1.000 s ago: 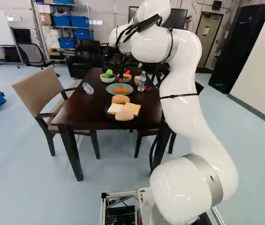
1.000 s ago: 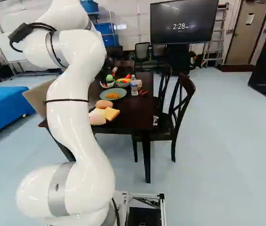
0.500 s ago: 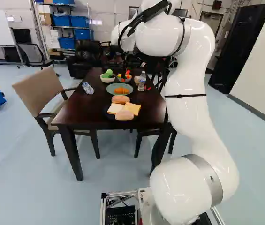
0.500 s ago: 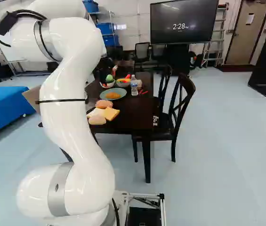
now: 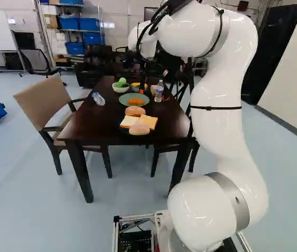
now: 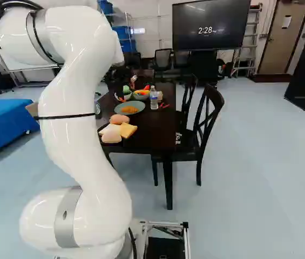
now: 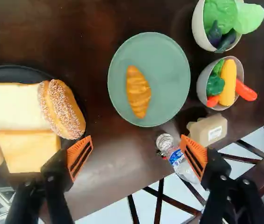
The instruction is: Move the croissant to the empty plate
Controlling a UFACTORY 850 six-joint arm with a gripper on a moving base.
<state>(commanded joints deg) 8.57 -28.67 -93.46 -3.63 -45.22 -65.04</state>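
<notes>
I see my end effector (image 5: pixel 142 87) spread above worktop (image 7: pixel 117 170); dark plate (image 7: pixel 15 71) cut off, part-hidden under bread (image 7: pixel 19 107); croissant (image 7: pixel 139 92) inside green plate's (image 7: pixel 169 65) rim.

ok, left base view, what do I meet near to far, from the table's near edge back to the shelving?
near bun → far bun → croissant on green plate → bowl of greens → blue bins

You have a golden-brown croissant (image 7: pixel 138 92), green plate (image 7: pixel 169 70), black plate (image 7: pixel 19 73), white-speckled tan bun (image 7: pixel 65 109) and dark brown table (image 7: pixel 38 37).
</notes>
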